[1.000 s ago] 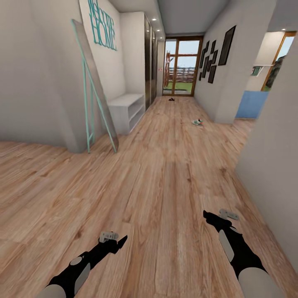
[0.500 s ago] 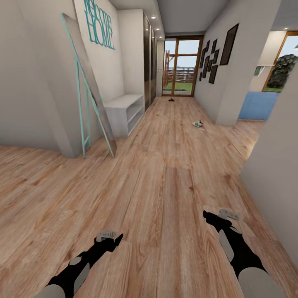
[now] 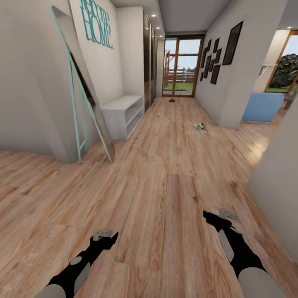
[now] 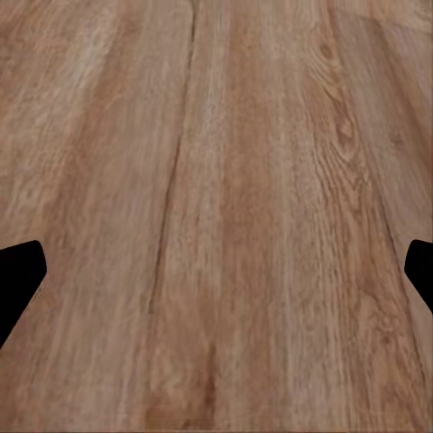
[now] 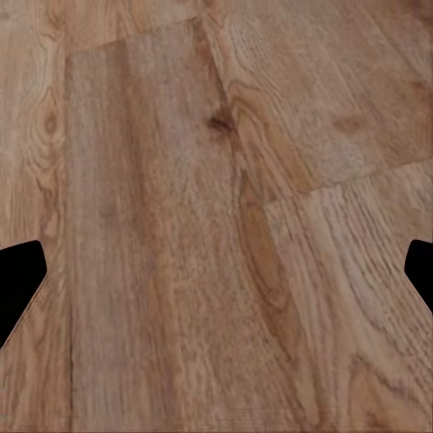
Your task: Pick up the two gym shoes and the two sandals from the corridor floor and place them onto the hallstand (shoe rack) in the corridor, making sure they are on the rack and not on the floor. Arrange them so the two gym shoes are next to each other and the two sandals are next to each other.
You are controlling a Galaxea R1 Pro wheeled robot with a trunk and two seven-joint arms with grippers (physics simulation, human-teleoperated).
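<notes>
Far down the corridor floor (image 3: 165, 165), near the right wall, lies a small cream, green and red shape, the gym shoes (image 3: 200, 126); it is too small to tell one from two. Further off, before the glass door, a dark brown spot marks the sandals (image 3: 171, 99). The hallstand is the low white shelf unit against the left wall. My left gripper (image 3: 108, 236) and right gripper (image 3: 209, 216) hang low over bare planks, both open and holding nothing. In the wrist views the left gripper (image 4: 216, 271) and right gripper (image 5: 216, 271) show black fingertips (image 4: 18, 275) (image 5: 18, 275) spread wide over wood.
A plain low white shelf unit (image 3: 120, 111) stands against the left wall, with a teal-framed leaning mirror (image 3: 80, 95) before it. A wall corner (image 3: 277, 165) juts in close on the right. A blue piece of furniture (image 3: 263, 106) sits in the right opening. Dark wardrobes (image 3: 149, 62) line the left.
The whole picture has shifted: the mirror and shelf unit slid left and the right wall corner drew back, so the camera has moved. Both arms keep about the same pose, grippers still open.
</notes>
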